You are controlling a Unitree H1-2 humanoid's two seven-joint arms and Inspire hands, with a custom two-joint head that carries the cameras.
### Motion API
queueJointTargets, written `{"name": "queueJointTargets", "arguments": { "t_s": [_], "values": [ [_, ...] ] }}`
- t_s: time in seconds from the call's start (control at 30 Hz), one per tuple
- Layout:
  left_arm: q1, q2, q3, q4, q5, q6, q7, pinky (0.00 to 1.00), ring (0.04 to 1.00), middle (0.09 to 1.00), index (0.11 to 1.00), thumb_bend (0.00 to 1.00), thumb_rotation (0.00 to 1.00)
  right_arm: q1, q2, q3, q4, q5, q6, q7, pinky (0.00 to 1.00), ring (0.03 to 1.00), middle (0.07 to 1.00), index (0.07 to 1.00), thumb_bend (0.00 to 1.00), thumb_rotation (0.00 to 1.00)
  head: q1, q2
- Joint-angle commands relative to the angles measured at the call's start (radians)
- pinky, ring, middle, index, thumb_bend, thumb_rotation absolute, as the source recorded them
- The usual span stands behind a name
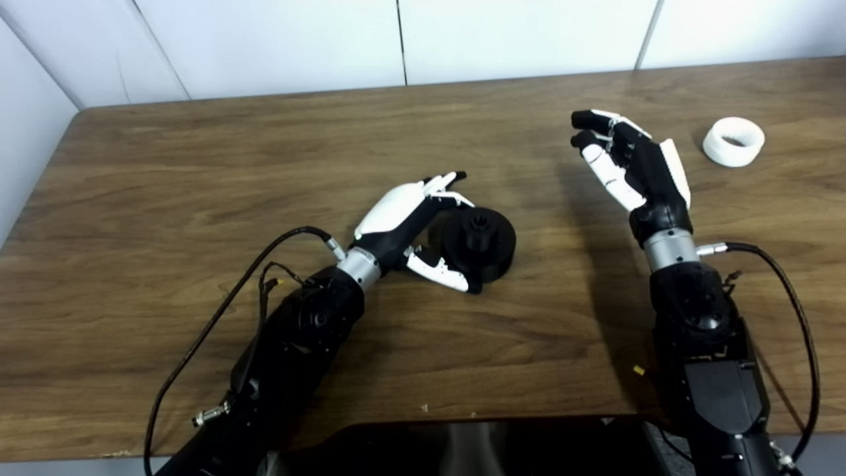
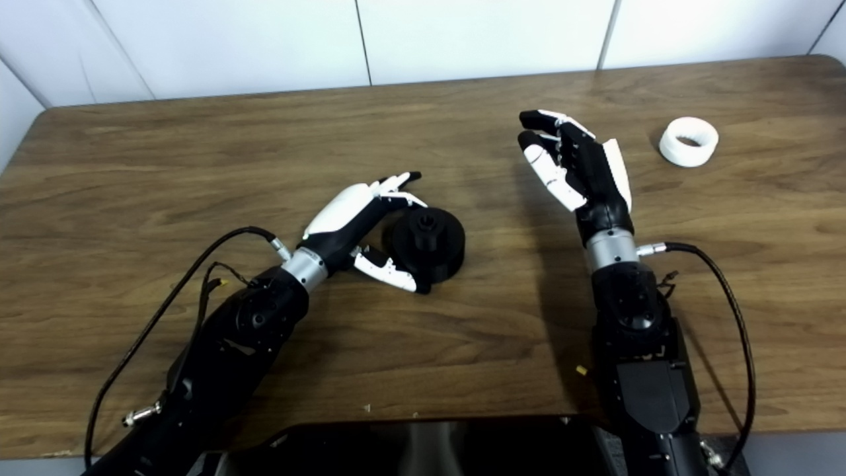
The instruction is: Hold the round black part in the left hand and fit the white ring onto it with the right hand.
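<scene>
Centrally, on your brown wood-grain table [image 1: 198, 165], lies the round black plastic part [image 1: 481, 241]: a squat disc with a raised, notched hub standing at the middle of its upper face. Your left hand [image 1: 413, 228] sits at the part's left side with its fingers [image 1: 444, 185] spread apart, reaching over the far-left edge, and its thumb at the near-left edge; the digits flank the part, but you cannot tell from either view whether they actually touch it, and the part rests flat on the table. Your right hand [image 1: 634, 165] hangs above the table to the right of the part, well apart from it, with palm turned leftward, fingers curled, their tips close to the thumb tip, holding nothing. Farther right, near the table's far-right area, lies the white ring [image 1: 733, 141], a thick-walled band with a rounded outer surface and a dark central opening, lying flat, apart from the right hand.
</scene>
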Motion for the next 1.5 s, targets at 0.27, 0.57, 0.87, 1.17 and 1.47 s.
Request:
{"name": "queueJointTargets", "arguments": {
  "t_s": [0.27, 0.57, 0.87, 1.17, 1.47],
  "values": [
    [0.012, -0.004, 0.003, -0.06, -0.017, -0.027, -0.05, 1.0, 1.0, 1.0, 0.646, 1.0, 0.31, -0.027, 0.007, 0.006, -0.042, -0.018, -0.034, -0.011, 0.71, 0.722, 0.767, 0.723, 0.56, 0.65, -0.103, -0.013],
    [0.018, 0.022, 0.037, -0.073, -0.031, -0.05, -0.071, 1.0, 1.0, 1.0, 0.644, 1.0, 0.31, -0.033, 0.038, 0.044, -0.042, -0.084, -0.029, -0.031, 0.66, 0.706, 0.762, 0.72, 0.53, 0.66, -0.244, -0.031],
    [0.019, 0.035, 0.062, -0.072, -0.043, -0.066, -0.093, 1.0, 1.0, 1.0, 0.636, 1.0, 0.29, -0.037, 0.069, 0.056, -0.035, -0.104, -0.026, -0.04, 0.66, 0.698, 0.75, 0.713, 0.5, 0.62, -0.367, -0.064],
    [0.021, 0.046, 0.078, -0.077, -0.05, -0.069, -0.115, 1.0, 1.0, 1.0, 0.637, 1.0, 0.25, -0.074, 0.039, 0.069, -0.014, -0.151, -0.039, -0.032, 0.6, 0.689, 0.723, 0.701, 0.5, 0.5, -0.403, -0.081],
    [0.021, 0.04, 0.085, -0.071, -0.044, -0.077, -0.116, 1.0, 1.0, 1.0, 0.635, 1.0, 0.25, -0.178, -0.175, 0.117, 0.012, -0.432, 0.052, 0.001, 0.62, 0.716, 0.74, 0.721, 0.55, 0.44, -0.387, -0.088]
  ]
}}
